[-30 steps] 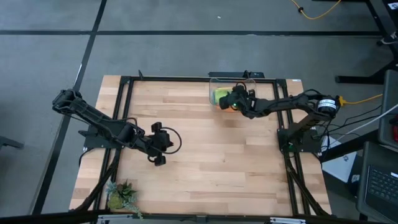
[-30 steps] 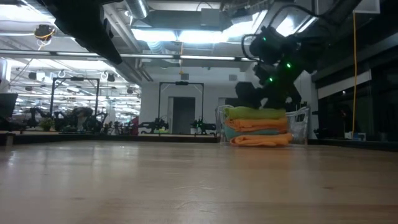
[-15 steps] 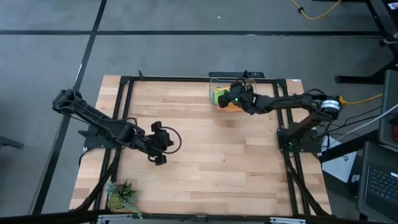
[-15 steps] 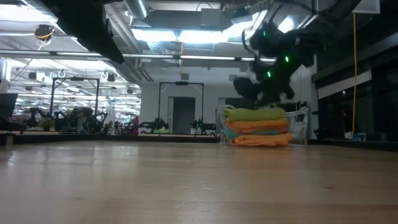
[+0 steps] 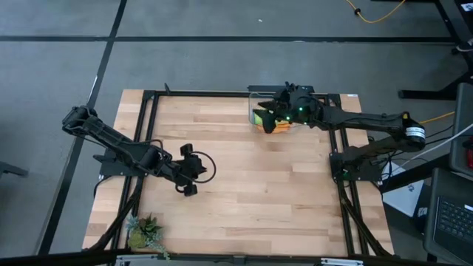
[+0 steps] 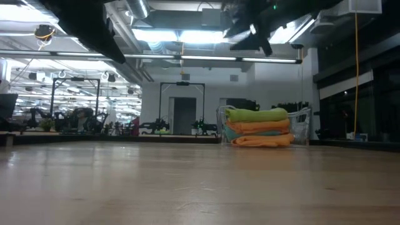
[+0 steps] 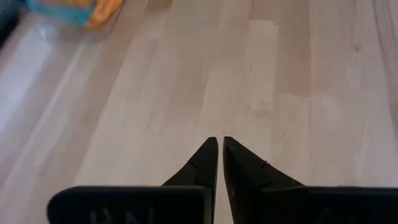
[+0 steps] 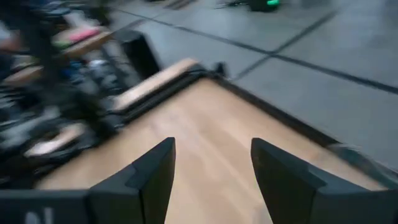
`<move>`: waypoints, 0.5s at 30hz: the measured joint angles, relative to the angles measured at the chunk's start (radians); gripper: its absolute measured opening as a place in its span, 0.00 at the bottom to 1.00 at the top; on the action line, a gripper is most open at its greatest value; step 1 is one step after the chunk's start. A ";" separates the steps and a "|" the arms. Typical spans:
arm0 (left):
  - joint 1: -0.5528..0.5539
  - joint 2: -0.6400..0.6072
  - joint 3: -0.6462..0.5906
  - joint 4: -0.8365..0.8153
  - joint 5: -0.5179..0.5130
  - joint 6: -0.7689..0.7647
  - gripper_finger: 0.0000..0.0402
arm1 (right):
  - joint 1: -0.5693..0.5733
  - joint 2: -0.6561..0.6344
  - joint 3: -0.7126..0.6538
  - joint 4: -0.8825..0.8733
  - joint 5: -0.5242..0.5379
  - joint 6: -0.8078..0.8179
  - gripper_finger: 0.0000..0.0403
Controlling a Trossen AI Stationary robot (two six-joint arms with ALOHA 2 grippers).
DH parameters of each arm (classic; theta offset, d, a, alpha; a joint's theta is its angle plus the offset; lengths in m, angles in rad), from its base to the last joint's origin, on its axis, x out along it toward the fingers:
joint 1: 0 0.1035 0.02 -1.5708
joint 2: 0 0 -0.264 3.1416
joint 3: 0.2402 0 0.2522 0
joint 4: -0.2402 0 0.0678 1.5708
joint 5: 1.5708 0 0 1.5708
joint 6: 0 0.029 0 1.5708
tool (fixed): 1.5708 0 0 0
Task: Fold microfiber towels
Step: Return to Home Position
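The microfiber towels (image 6: 259,127) lie folded in a stack inside a clear container (image 6: 302,125) at the table's far right: lime green (image 6: 256,114) on top, then orange, turquoise and orange (image 6: 262,142). From above only the green and orange edges (image 5: 264,118) show. My right gripper (image 5: 275,111) hangs open and empty high above the stack, near the low view's top (image 6: 250,28). My left gripper (image 5: 196,168) hovers shut over the bare left-middle of the table, its fingertips together (image 7: 219,142).
A small green plant (image 5: 144,233) stands at the near left corner. A black frame (image 5: 222,94) runs round the table's edges. Bare wood (image 5: 259,192) spreads across the middle and near side. The right wrist view looks out over a table corner (image 8: 205,74).
My right gripper has risen from just above the towel stack to well above it and has tipped up toward level, its fingers staying open. The stack stays in the container as before.
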 joint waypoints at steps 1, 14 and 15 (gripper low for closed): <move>0.000 0.000 0.000 -0.001 -0.001 0.042 0.05 | 0.004 -0.001 0.009 0.000 -0.043 -0.006 0.53; 0.214 -0.354 -0.185 0.199 0.089 0.274 0.05 | 0.033 -0.076 -0.099 -0.074 -0.380 -0.063 0.53; 0.241 -0.408 -0.242 0.276 0.139 0.313 0.05 | 0.042 -0.096 -0.123 -0.066 -0.354 -0.049 0.53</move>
